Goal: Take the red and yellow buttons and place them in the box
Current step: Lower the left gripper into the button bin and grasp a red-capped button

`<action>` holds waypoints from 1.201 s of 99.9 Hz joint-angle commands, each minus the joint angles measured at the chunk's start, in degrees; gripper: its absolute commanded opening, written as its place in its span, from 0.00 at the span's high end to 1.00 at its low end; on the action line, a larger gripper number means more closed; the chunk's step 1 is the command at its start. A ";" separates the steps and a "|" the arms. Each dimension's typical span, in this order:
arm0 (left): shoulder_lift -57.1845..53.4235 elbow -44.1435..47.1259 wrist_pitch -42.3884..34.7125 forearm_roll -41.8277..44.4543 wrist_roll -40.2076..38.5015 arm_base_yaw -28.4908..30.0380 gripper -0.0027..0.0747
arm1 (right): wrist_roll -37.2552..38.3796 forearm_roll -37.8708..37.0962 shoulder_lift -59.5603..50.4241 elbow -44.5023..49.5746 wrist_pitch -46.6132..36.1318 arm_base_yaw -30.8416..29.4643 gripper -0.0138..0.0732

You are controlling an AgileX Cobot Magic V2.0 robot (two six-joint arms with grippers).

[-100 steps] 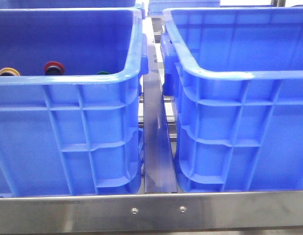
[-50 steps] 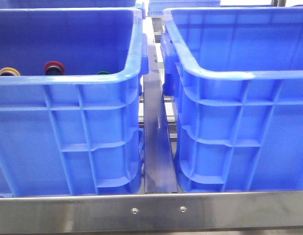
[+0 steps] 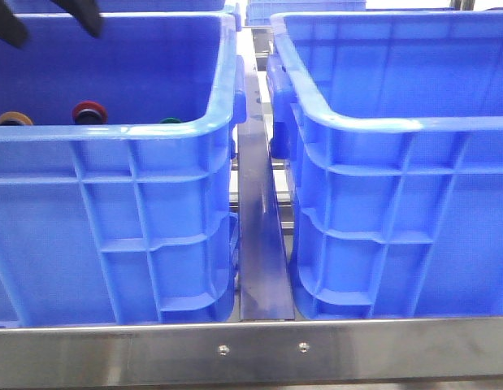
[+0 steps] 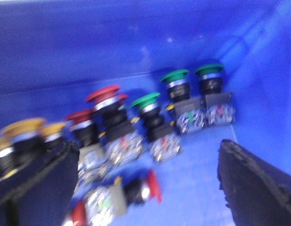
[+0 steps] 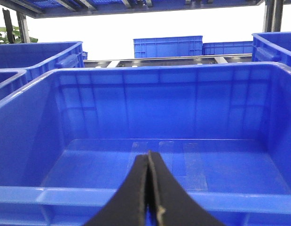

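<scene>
Blue left crate [image 3: 153,154] keeps the red buttons [image 4: 104,94] and yellow buttons [image 4: 23,127], so the left gripper [image 4: 145,183] hangs over them with fingers apart for picking, while the right gripper [image 5: 149,197], fingers together, waits in front of the right crate [image 5: 136,113].

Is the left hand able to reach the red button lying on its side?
Probably yes. The left hand is open above the toppled red push button, and nothing covers it; upright buttons stand close beside it.
</scene>
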 commanded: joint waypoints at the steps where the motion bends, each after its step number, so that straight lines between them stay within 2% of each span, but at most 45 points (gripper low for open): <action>1: 0.73 -3.31 -3.92 0.91 -2.21 -0.42 0.23 | -0.02 -0.37 -0.87 0.27 -4.71 0.07 0.92; 21: 4.12 -3.86 -3.82 8.09 -8.43 -0.32 0.23 | -0.02 -0.37 -0.87 0.27 -4.71 0.07 0.92; 87: 12.41 -3.85 -4.69 9.84 -9.32 -0.32 0.25 | -0.02 -0.37 -0.87 0.27 -4.71 0.07 0.92; 94: 12.41 -3.85 -4.69 9.84 -9.32 -0.32 0.31 | -0.02 -0.37 -0.87 0.27 -4.71 0.07 0.92; 101: 12.41 -3.85 -4.69 9.84 -9.32 -0.32 0.44 | -0.02 -0.37 -0.87 0.27 -4.71 0.07 0.92; 108: 12.41 -3.85 -4.69 9.84 -9.32 -0.32 0.62 | -0.02 -0.37 -0.87 0.27 -4.71 0.07 0.92; 112: 12.41 -3.85 -4.69 9.97 -9.32 -0.32 0.76 | -0.02 -0.37 -0.87 0.27 -4.71 0.07 0.92; 115: 12.41 -3.85 -4.69 10.25 -9.32 -0.32 0.82 | -0.02 -0.37 -0.87 0.27 -4.71 0.07 0.92; 120: 12.41 -3.85 -4.69 10.39 -9.32 -0.32 0.98 | -0.02 -0.37 -0.87 0.27 -4.71 0.07 0.92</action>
